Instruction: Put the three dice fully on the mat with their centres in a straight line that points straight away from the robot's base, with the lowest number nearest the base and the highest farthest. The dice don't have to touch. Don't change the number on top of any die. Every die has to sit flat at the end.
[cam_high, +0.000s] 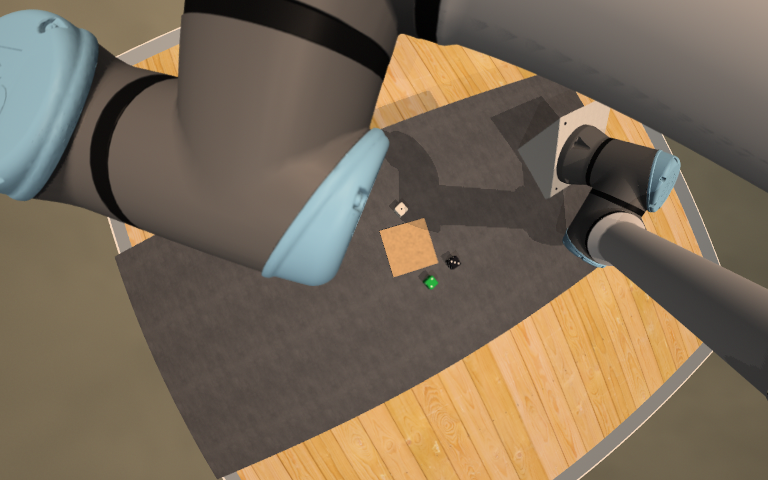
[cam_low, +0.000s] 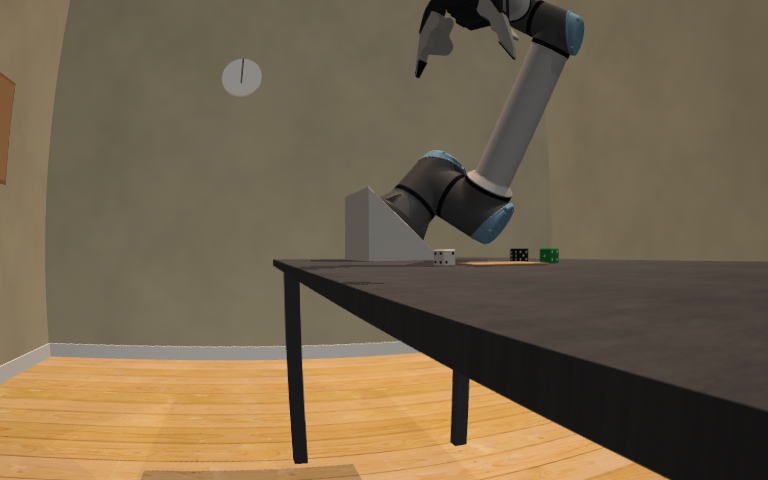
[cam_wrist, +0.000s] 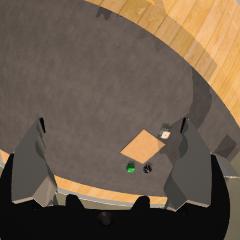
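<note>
As you scan the exterior view left to right, first you get the round wall clock (cam_low: 241, 77), then the pale wedge mount (cam_high: 543, 161) (cam_low: 356, 226) carrying the arm (cam_low: 523, 113) at the back of the dark counter (cam_high: 283, 350) (cam_low: 623, 294) (cam_wrist: 100, 80). Next for you: white die (cam_high: 400, 208) (cam_low: 444, 257) (cam_wrist: 165, 134), flat on the counter, off the mat and near its edge; your top view gives a single pip up. Then the orange-tan mat (cam_high: 408, 247) (cam_low: 498, 263) (cam_wrist: 143, 146), flat, no die on it. High over that stretch you have the claw (cam_low: 467, 63) (cam_wrist: 112, 118), fingers spread wide, nothing between them, well apart from the dice. Further right, your black die (cam_high: 452, 262) (cam_low: 519, 254) (cam_wrist: 147, 169) sits flat on the counter, off the mat, near it; top number too small for you to call. Last, rightmost, your green die (cam_high: 431, 281) (cam_low: 549, 255) (cam_wrist: 130, 168), also flat and off the mat, near one corner, apart from the black one; top pips too small to read. So you have three dice around the mat, zero on it, line not made.
</note>
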